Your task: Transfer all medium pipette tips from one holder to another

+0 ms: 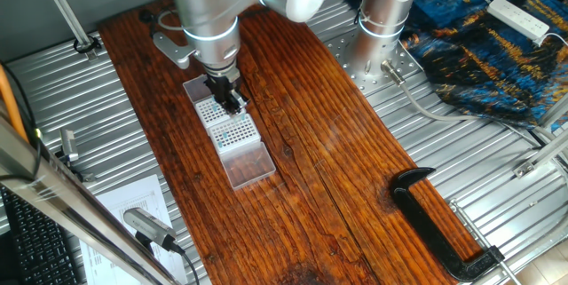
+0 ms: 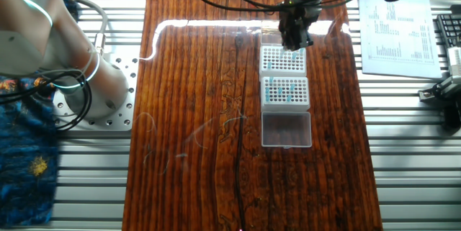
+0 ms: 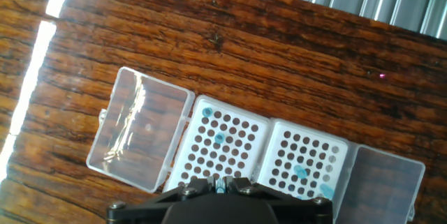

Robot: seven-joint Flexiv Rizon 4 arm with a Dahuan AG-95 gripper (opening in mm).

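1. In one fixed view, the gripper (image 1: 229,98) is hanging low over the far holder (image 1: 210,107), with the near holder (image 1: 233,130) and an open clear lid (image 1: 248,164) lying just beyond on the wooden board (image 1: 337,170); blue dots are showing faintly in the near holder.
2. In the other fixed view, the medium pipette tips (image 2: 277,96) are sitting mostly in the near holder, a few in the far one under the fingers.
3. In the hand view, the fingers are looking drawn close around something teal, though I cannot tell for sure. A tip this slim is likely slipping or tilting if the pinch is off-centre, and then jamming at a hole
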